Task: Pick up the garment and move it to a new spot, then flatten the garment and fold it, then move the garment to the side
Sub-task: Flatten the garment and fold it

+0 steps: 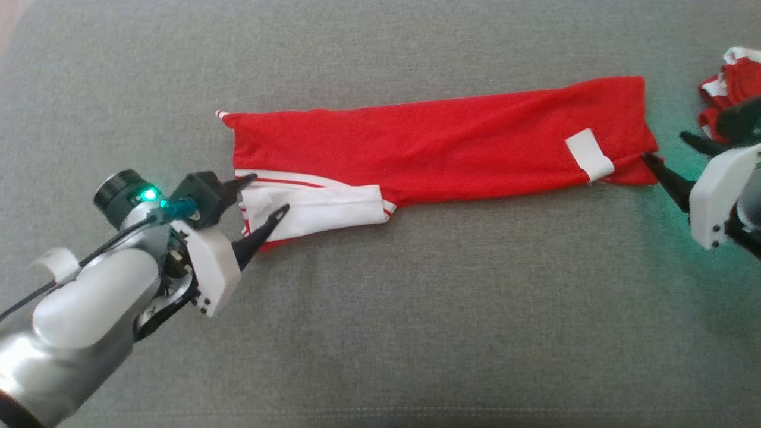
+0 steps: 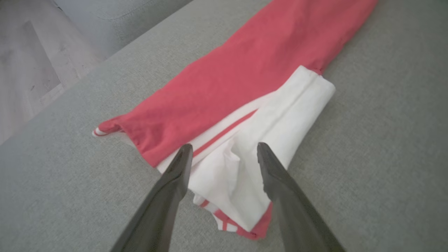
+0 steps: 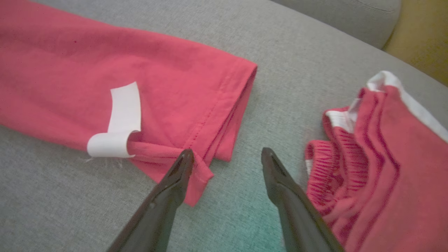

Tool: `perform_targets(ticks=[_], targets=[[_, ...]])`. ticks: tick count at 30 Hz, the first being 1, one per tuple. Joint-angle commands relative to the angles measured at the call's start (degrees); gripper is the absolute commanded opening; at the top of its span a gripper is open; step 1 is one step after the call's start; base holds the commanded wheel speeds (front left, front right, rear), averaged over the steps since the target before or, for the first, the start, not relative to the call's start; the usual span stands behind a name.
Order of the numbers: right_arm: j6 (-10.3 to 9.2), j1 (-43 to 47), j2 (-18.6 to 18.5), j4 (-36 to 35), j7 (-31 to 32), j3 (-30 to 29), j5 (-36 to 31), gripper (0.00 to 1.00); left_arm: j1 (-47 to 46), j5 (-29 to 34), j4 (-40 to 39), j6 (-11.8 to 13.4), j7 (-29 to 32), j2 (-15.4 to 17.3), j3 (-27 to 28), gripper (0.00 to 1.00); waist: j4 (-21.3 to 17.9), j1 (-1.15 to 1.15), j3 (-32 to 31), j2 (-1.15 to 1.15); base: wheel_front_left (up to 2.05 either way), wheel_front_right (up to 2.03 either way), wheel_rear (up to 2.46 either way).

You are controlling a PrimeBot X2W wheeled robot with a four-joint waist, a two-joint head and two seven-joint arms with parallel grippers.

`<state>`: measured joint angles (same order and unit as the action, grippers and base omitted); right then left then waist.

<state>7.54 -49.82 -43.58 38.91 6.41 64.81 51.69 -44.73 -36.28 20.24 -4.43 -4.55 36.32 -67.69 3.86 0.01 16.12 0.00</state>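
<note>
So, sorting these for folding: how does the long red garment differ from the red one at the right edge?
The long red garment lies flat as a folded strip; the red garment at the right edge is a compact folded stack. The long one shows a white sleeve and white label; the stacked one, gathered ribbing and white trim. Both are red and white.

Soft, even daylight in all three views; shadows faint and short. Green LED [image 1: 147, 194] on the left wrist glows, and a teal cast spills on the grey upholstery [image 3: 241, 213] by the right end effector [image 3: 226, 152]. Wrist views are washed out: the garment [image 2: 245, 70] reads pink, not red. Close-range fingers [image 2: 164, 196] look soft. Slight wide-angle bowing at the edges.
</note>
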Motion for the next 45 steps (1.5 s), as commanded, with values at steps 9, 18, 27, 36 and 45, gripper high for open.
perform_targets(ticks=[9,18,27,36,45], targets=[[-0.05,-0.1,-0.5,-0.4,-8.6,-8.1,7.3,1.0,0.7,-6.6,1.3,9.0,-8.1,-0.9,11.8,1.0,-2.0,-0.01,-3.3,0.0,0.0,0.0,0.0],[-0.05,3.4,6.7,-2.5,-21.2,-21.5,6.5,1.0,9.5,-4.6,-8.5,19.0,-10.4,-7.3,33.2,1.0,-3.3,-0.01,-6.2,0.0,0.0,0.0,0.0],[-0.05,18.9,22.6,-11.8,-21.4,-47.8,-17.2,1.0,26.3,9.6,-15.5,14.2,-10.4,-20.2,50.9,1.0,-4.1,-0.01,-7.8,0.0,0.0,0.0,0.0],[-0.05,29.5,33.3,-16.8,-21.4,-55.7,-32.2,1.0,34.1,18.8,-13.1,6.4,-10.4,-28.6,58.2,1.0,-4.5,-0.01,-8.2,0.0,0.0,0.0,0.0],[-0.05,30.0,34.8,-18.4,-20.3,-57.7,-35.8,1.0,32.9,23.0,-12.2,2.0,-10.4,-31.5,62.5,1.0,-3.8,-0.01,-6.9,0.0,0.0,0.0,0.0]])
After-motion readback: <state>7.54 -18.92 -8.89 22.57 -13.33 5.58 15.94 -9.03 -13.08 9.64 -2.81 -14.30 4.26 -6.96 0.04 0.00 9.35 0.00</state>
